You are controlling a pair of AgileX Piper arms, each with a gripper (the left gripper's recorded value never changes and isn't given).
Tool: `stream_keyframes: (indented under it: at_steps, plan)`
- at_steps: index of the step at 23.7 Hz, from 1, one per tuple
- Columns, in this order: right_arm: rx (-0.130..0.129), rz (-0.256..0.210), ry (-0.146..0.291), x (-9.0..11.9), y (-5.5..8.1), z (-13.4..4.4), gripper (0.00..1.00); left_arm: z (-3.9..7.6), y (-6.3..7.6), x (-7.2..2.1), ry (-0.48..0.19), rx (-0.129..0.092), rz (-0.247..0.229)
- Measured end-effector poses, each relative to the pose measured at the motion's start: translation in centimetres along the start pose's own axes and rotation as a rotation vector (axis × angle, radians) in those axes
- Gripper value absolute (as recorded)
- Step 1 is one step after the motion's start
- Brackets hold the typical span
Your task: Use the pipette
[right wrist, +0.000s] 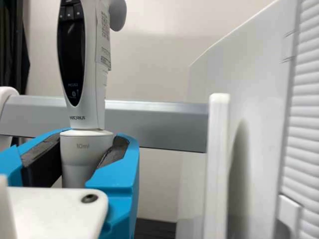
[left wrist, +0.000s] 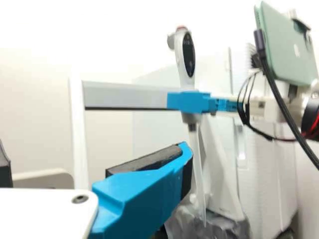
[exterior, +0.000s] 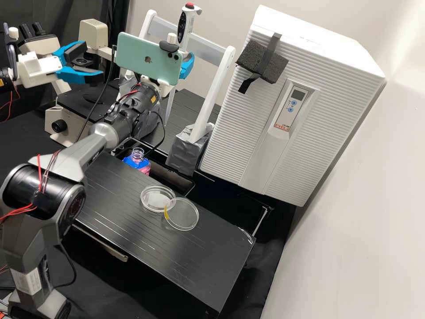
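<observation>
1. Pipette is held upright in the right gripper at the grey crossbar of the white rack, its red-topped head rising above the bar and its thin tip pointing down below it.
2. Right gripper is pinching the pipette's lower barrel at the rack's crossbar, one blue finger on each side and the dark pads pressing against it.
3. Mint-green phone is riding on the right arm's wrist, just in front of the rack.
4. Left gripper is hanging well to the left of the rack, apart from the pipette, with its fingers spread and holding nothing.
5. Grey tape is wrapping the rack's near foot.
6. White ribbed cabinet is standing just to the right of the rack, carrying a dark foam block on its upper front edge.
7. Small bottle of pink liquid is standing open in front of the rack, near its taped foot.
8. Two clear round dishes are lying overlapping on the black ridged platform, farther in front of the rack.
9. Microscope is sitting to the left of the rack, under the left gripper.
</observation>
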Motion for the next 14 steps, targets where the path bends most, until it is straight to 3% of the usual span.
stream_keyframes:
  at_steps: [4, 6, 9, 14]
  plan:
    - [0.044, -0.075, -0.004, 1.4, -0.2, -0.5, 0.0, -0.2, 0.2, 0.07, 0.005, -0.003, 0.003]
    - [0.054, -0.089, -0.006, 1.8, -0.3, -0.6, 0.0, -0.2, 0.2, 0.07, 0.007, -0.006, 0.001]
    - [0.089, -0.116, -0.028, 2.5, -0.5, -0.5, 0.0, -0.2, 0.2, 0.07, 0.007, -0.006, 0.001]
    - [0.103, -0.129, -0.044, 2.6, -0.6, -0.4, 0.0, -0.2, 0.2, 0.07, 0.007, -0.006, 0.001]
